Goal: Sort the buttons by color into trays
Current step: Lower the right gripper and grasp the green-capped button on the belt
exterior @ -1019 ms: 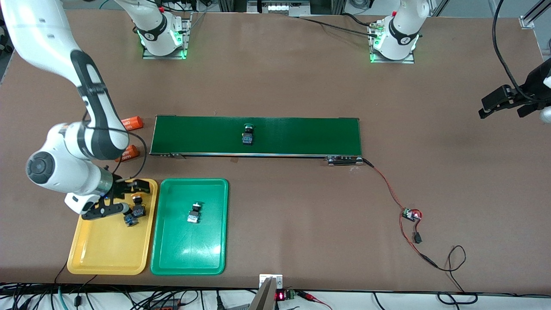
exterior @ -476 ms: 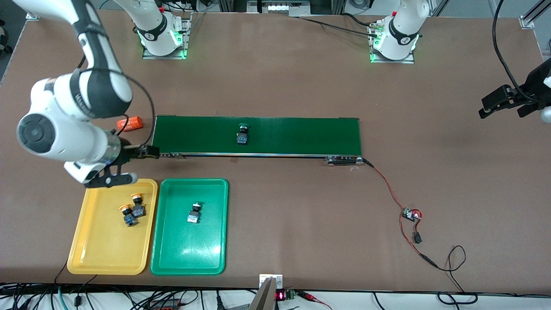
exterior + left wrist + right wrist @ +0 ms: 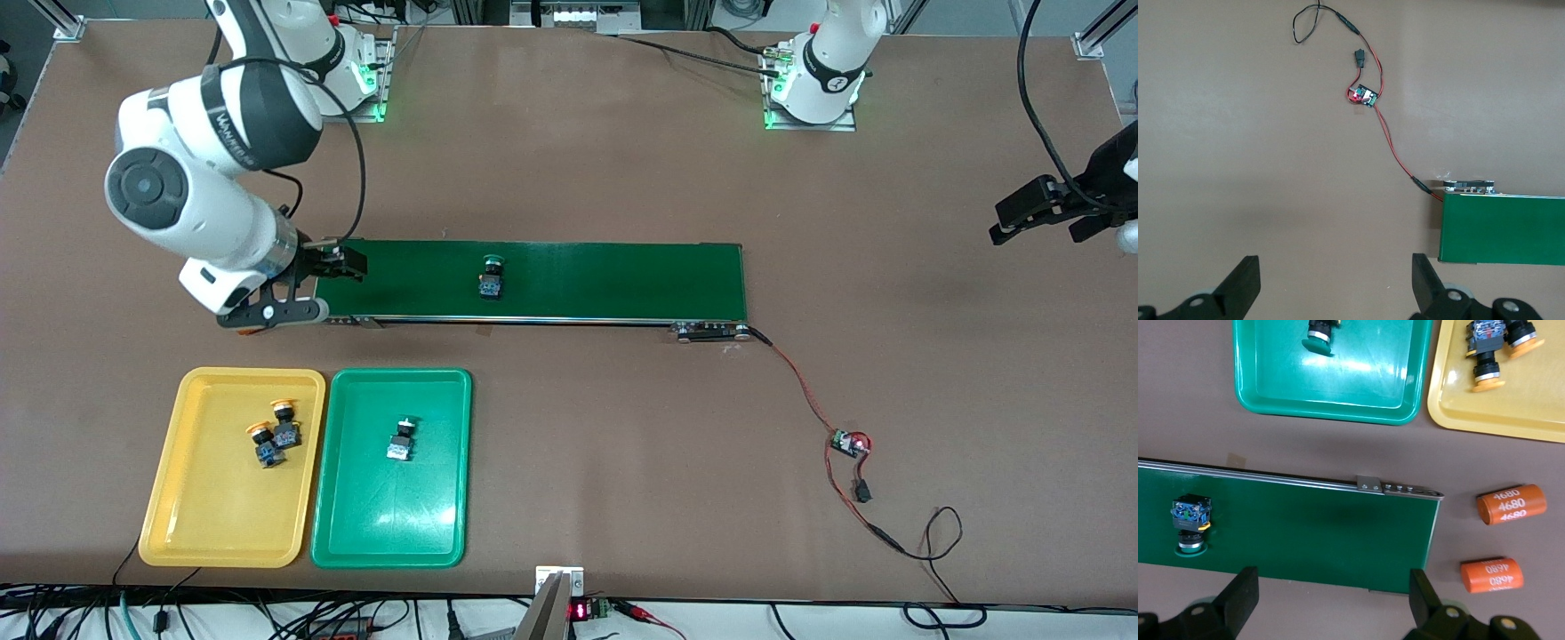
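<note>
A green-capped button lies on the dark green belt, near its middle. Two yellow-capped buttons lie close together in the yellow tray. Another button rests in the green tray beside it. My right gripper hangs open and empty over the belt's end toward the right arm's end of the table. My left gripper waits open over bare table at the left arm's end.
Two orange cylinders marked 4680 lie off the belt's end under the right arm. A red-and-black wire runs from the belt's motor end to a small circuit board.
My right arm has lifted off the yellow tray and swung to the belt's end, still open and empty. The green-capped button has drifted along the belt toward the right arm's end.
</note>
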